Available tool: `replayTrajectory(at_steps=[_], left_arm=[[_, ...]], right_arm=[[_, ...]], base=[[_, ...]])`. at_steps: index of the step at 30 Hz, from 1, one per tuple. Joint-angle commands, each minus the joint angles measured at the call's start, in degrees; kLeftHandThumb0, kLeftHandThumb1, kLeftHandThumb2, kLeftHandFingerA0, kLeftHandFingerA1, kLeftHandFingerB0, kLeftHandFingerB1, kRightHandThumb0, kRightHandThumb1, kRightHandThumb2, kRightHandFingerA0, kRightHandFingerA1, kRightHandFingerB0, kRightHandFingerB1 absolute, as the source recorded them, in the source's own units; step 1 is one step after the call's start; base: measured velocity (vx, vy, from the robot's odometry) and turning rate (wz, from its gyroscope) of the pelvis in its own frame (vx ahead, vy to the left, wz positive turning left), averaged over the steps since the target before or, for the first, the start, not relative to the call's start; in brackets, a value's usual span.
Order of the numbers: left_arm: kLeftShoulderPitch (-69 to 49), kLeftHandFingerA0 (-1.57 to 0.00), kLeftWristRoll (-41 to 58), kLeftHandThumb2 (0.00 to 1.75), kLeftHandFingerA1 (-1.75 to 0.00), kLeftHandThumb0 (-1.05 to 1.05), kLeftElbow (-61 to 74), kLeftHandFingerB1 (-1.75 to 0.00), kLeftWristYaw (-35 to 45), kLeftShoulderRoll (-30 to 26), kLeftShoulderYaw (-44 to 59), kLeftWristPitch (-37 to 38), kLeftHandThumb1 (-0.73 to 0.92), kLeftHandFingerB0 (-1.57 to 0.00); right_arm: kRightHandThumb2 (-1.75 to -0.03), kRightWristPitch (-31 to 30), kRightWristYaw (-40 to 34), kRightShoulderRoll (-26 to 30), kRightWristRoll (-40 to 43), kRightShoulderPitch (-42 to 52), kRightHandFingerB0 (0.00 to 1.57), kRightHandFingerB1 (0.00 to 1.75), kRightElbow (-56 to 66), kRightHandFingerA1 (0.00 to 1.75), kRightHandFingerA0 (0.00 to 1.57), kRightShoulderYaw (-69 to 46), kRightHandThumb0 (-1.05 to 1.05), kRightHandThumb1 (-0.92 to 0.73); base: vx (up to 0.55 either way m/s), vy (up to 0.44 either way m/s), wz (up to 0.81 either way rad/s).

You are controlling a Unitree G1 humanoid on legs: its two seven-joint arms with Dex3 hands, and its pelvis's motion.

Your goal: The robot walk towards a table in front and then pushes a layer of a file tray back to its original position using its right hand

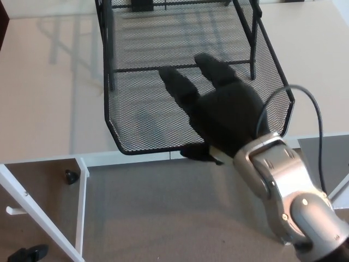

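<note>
One hand in play, the right point(221, 117), fingers point(177, 84) spread and extended, gripping nothing, laid over the front of the tray layer point(142, 123). Thumb point(199, 153) hooked low near the front rim, by the look of it just at the table point(49, 103) edge. Layer pulled well forward, front lip overhanging the near edge, rear tucked under the frame posts point(253, 43). Only the fingers of the left in view, at the bottom left corner.

Risks from here, as a judgement: palm sitting right of centre, so an off-axis shove likely to twist the layer and jam it against a post. Fingers above the mesh rather than behind the rim, so a forward push liable to slide over the top and move nothing. Downward load on the overhanging lip apt to tip the front down. Whole rack free to skate back across the smooth top if the layer binds. Cable point(283, 95) looping close to the right corner, possible snag on the wire.
</note>
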State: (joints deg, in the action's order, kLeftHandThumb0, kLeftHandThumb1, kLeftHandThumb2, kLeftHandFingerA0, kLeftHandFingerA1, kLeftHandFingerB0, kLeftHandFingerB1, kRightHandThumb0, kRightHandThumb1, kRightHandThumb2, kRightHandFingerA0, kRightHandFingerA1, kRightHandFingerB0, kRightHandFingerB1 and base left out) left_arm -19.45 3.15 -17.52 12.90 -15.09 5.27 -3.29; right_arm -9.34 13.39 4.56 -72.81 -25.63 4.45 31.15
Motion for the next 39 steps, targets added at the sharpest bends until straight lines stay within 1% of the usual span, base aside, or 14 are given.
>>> replayTrajectory(at_steps=[1,8,13,15,17,18,20,21,26,33,36,37,38,39], left_arm=[[-0.40,-0.24,-1.03,0.70,-0.41,-0.46,0.49,-0.38,-0.19,-0.81,-0.06,-0.55,0.59,-0.21],[0.17,-0.23,-0.64,0.70,-0.41,-0.46,0.40,-0.38,0.43,-0.82,-0.08,-0.41,0.59,-0.21],[0.12,-0.24,-0.48,0.71,-0.41,-0.48,1.51,-0.38,0.75,-1.05,-0.01,-1.07,0.58,-0.22],[0.40,-0.22,-0.11,0.70,-0.41,-0.46,1.23,-0.38,1.06,-0.80,0.04,-0.71,0.59,-0.21],[0.65,-0.23,0.39,0.70,-0.41,-0.46,1.29,-0.38,1.50,-0.86,0.32,-0.96,0.59,-0.21],[0.90,-0.28,-0.13,0.60,-0.36,-0.43,1.38,-0.31,1.27,-1.12,0.15,-1.24,0.64,-0.23],[0.96,-0.28,-0.18,0.59,-0.36,-0.42,1.41,-0.32,1.23,-1.13,0.22,-1.22,0.63,-0.23],[1.79,-0.24,-0.11,0.70,-0.42,-0.47,0.87,-0.39,1.33,-1.11,0.20,-1.01,0.58,-0.22],[1.44,-0.21,0.15,0.71,-0.41,-0.48,0.07,-0.38,2.19,-1.25,0.34,0.01,0.60,-0.19],[1.29,-0.24,-0.66,0.70,-0.43,-0.47,-0.11,-0.39,1.41,-1.08,0.11,0.33,0.58,-0.22],[1.63,-0.25,-0.87,0.71,-0.42,-0.48,-0.47,-0.39,1.24,-1.15,0.04,0.22,0.57,-0.22],[1.70,-0.28,-0.79,0.59,-0.37,-0.43,-0.52,-0.32,1.21,-1.09,0.10,0.16,0.63,-0.23],[1.75,-0.28,-0.57,0.59,-0.37,-0.43,-0.52,-0.32,1.22,-0.97,0.23,0.04,0.63,-0.23],[2.05,-0.24,-0.11,0.70,-0.43,-0.47,-0.75,-0.39,1.07,-0.65,0.58,-0.11,0.56,-0.23]], right_arm=[[-0.93,-1.47,-0.62,-1.24,0.48,-3.03,0.00,0.00,-2.66,0.00,0.00,0.15,-0.91,-0.61],[-0.91,-2.96,-1.19,-2.14,1.35,-6.28,0.00,0.00,-9.40,0.00,0.00,-0.37,-0.89,-0.60],[-0.90,-2.75,-4.38,-2.01,3.72,-6.48,0.00,0.00,-14.71,0.00,0.00,-1.27,-0.89,-0.59],[-0.92,-2.43,-5.39,-1.21,3.94,-6.41,0.00,0.01,-15.99,0.01,0.00,-1.36,-0.89,-0.60],[-0.93,-2.46,-4.30,-0.40,4.37,-6.31,0.00,0.00,-16.13,0.01,0.00,-1.53,-0.91,-0.61],[-0.93,-2.01,-3.76,0.15,5.58,-6.05,0.00,0.00,-15.43,0.01,0.00,-2.14,-0.91,-0.61],[-0.95,-1.84,-3.10,0.87,6.09,-5.77,0.00,0.00,-14.12,0.01,0.00,-2.28,-0.92,-0.62],[-0.96,-1.55,-3.15,1.38,6.52,-6.09,0.00,0.00,-13.38,0.01,0.00,-2.61,-0.93,-0.63],[-0.95,-1.38,-1.26,2.65,7.87,-6.06,0.00,0.00,-7.55,0.00,0.00,-3.30,-0.92,-0.64],[-0.96,-1.27,0.61,2.89,9.87,-7.83,0.00,0.00,-0.50,0.00,0.00,-4.58,-0.92,-0.66],[-0.97,-2.37,3.11,2.67,9.54,-8.25,0.00,0.00,3.12,0.00,0.00,-4.67,-0.92,-0.67],[-0.97,-2.41,3.63,2.63,9.72,-8.22,0.00,0.00,4.19,0.01,0.00,-4.77,-0.92,-0.67],[-0.97,-2.37,4.16,2.59,10.03,-8.15,0.00,0.00,5.46,0.01,0.00,-4.91,-0.92,-0.67],[-0.95,-2.47,5.36,2.09,11.00,-7.40,0.00,0.00,8.32,0.01,0.00,-5.05,-0.91,-0.65]], base=[[0.00,0.000,0.00],[0.00,0.000,0.00],[0.00,0.000,0.00],[0.00,0.000,0.00],[0.00,0.000,0.00],[0.00,0.000,0.00],[0.00,0.000,0.00],[0.00,0.000,0.00],[0.00,0.000,0.00],[0.00,0.000,0.00],[0.00,0.000,0.00],[0.00,0.000,0.00],[0.00,0.000,0.00],[0.00,0.000,0.00]])
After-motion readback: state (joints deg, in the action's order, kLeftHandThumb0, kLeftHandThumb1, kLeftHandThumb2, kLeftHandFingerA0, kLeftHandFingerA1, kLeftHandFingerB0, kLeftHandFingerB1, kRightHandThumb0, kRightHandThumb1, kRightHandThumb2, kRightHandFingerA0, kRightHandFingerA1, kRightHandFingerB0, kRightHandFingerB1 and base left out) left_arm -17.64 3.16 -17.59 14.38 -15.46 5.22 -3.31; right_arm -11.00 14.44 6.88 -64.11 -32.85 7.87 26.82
